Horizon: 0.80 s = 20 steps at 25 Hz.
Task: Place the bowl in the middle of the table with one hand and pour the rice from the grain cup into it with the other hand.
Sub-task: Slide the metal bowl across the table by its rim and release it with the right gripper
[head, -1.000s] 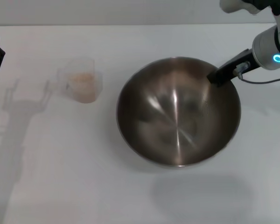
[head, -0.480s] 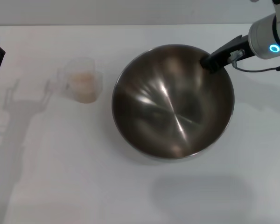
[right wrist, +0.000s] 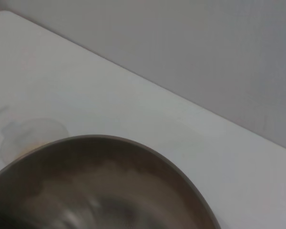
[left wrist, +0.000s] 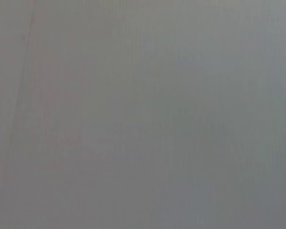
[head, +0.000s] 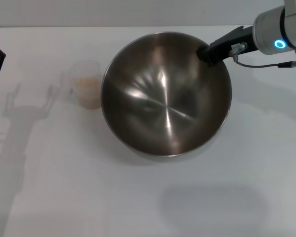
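Bowl (head: pixel 166 94) is gripped at its far rim by the right end effector (head: pixel 205 52), apparently lifted and tilted, for carrying toward mid-counter (head: pixel 64 187); grain cup (head: pixel 86 90) waits beside it.

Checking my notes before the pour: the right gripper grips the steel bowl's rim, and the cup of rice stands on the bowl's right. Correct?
Not quite. The cup stands on the left of the bowl, as the head view shows. The right gripper does grip the rim.
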### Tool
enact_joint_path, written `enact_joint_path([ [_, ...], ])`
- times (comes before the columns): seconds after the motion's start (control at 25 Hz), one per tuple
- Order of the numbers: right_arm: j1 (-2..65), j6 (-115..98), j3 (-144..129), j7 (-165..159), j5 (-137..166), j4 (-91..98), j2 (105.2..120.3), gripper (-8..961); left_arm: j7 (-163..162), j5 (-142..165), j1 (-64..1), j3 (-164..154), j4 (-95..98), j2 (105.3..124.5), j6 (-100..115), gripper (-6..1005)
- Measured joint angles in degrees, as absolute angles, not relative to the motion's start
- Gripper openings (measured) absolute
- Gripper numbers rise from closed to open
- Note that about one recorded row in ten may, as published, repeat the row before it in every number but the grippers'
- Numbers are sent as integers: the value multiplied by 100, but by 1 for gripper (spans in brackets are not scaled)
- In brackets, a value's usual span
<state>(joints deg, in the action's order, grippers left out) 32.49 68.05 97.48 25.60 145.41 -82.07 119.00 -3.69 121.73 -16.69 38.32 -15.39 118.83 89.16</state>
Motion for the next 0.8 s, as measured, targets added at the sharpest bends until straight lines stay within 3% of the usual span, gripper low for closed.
enact_joint_path([
  [0.8, 3426, 6574, 9775, 2403, 14432, -7320, 11900, 26, -391, 12198, -1628, 3821, -1547, 11883, 8977, 747],
])
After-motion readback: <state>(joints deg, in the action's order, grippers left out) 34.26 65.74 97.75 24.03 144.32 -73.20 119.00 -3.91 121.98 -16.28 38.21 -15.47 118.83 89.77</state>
